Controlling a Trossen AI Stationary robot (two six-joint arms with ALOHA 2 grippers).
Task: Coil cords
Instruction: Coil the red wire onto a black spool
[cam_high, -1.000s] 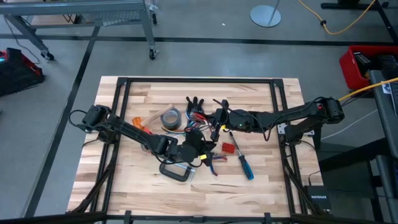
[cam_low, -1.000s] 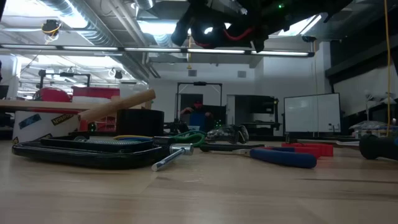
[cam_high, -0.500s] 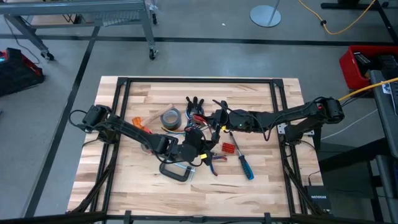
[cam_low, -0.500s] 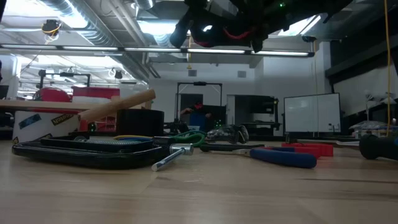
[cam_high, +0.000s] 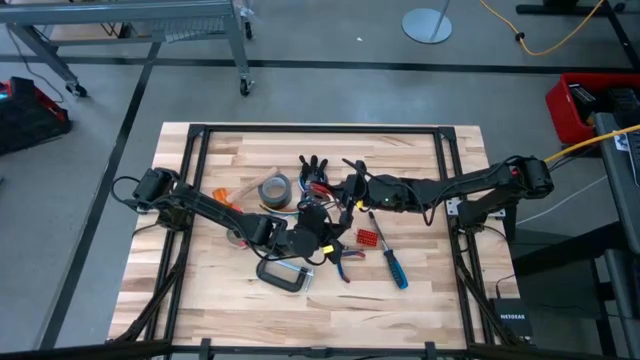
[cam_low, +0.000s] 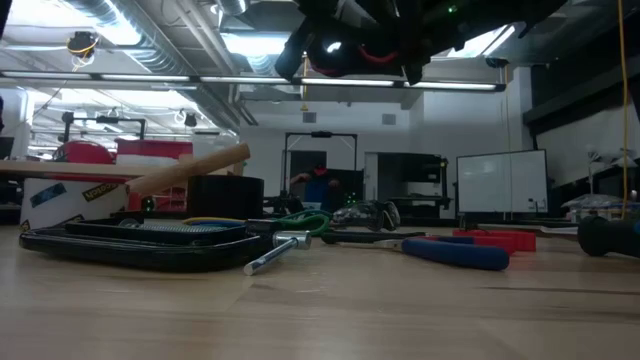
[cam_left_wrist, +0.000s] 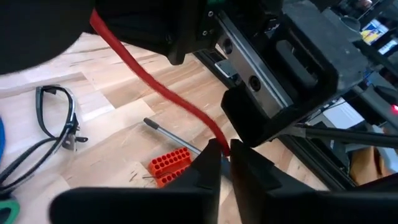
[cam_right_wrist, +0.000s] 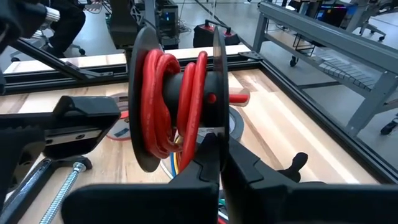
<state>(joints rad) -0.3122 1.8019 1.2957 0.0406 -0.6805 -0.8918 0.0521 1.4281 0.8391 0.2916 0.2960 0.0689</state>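
Your right gripper (cam_right_wrist: 219, 155) was clenched on the rim of a black spool (cam_right_wrist: 177, 99), holding it in the air over the middle of the table (cam_high: 220, 300), just beside the grey tape roll (cam_high: 273, 187). Several turns of the red cord (cam_right_wrist: 165, 102) were already wound on the spool, so the coiling was, by my judgement, partly done. The cord's free end ran from the spool to your left gripper (cam_left_wrist: 222, 152), whose fingers were nearly closed around it, pinching the red cord (cam_left_wrist: 168, 96) above the table, near the orange bit holder (cam_left_wrist: 168, 167). Other cords (cam_left_wrist: 53, 127), coloured ones, lay loose on the table beyond the spool, so more winding seemingly remained. A clamp (cam_high: 285, 275) and a blue-handled screwdriver (cam_high: 392, 262) lay near the spool.
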